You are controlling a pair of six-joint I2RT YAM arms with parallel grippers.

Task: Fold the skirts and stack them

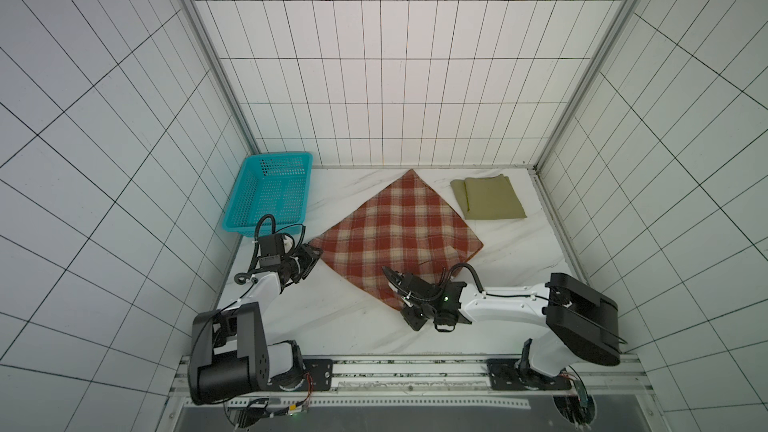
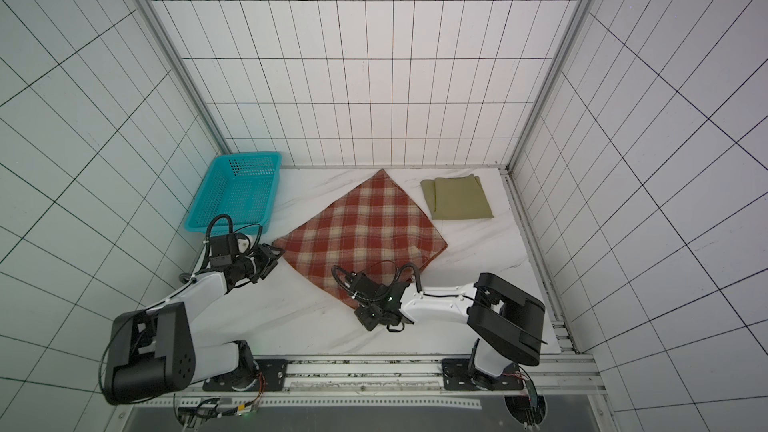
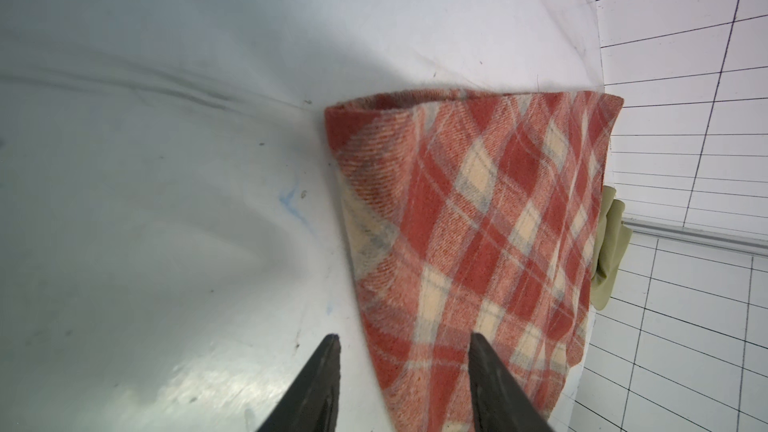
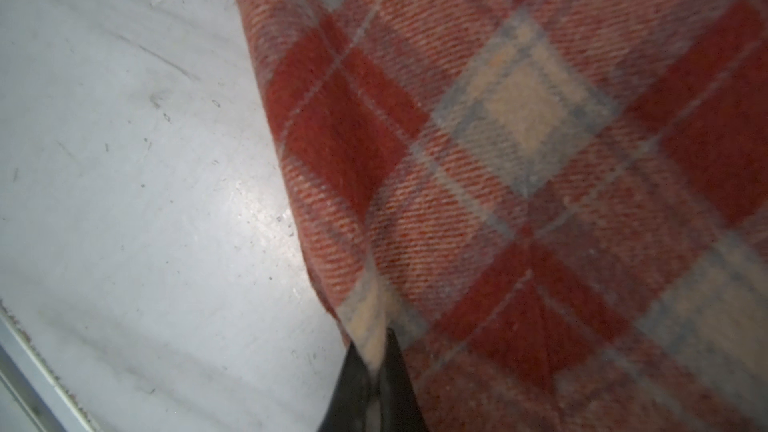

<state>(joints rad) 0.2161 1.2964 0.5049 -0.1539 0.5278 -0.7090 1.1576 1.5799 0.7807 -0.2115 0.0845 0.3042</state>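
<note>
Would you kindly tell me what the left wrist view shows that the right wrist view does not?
Only the left wrist view: the left gripper open at the edge of the plaid skirt, a sliver of the olive skirt, and the tiled wall. Only the right wrist view: the right gripper shut on the edge of the plaid skirt. Both: the plaid skirt lying on the white table.

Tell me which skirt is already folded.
The olive skirt: a compact folded rectangle at the back right. The plaid skirt lies spread as a large diamond, its edge pinched in the right claw.
</note>
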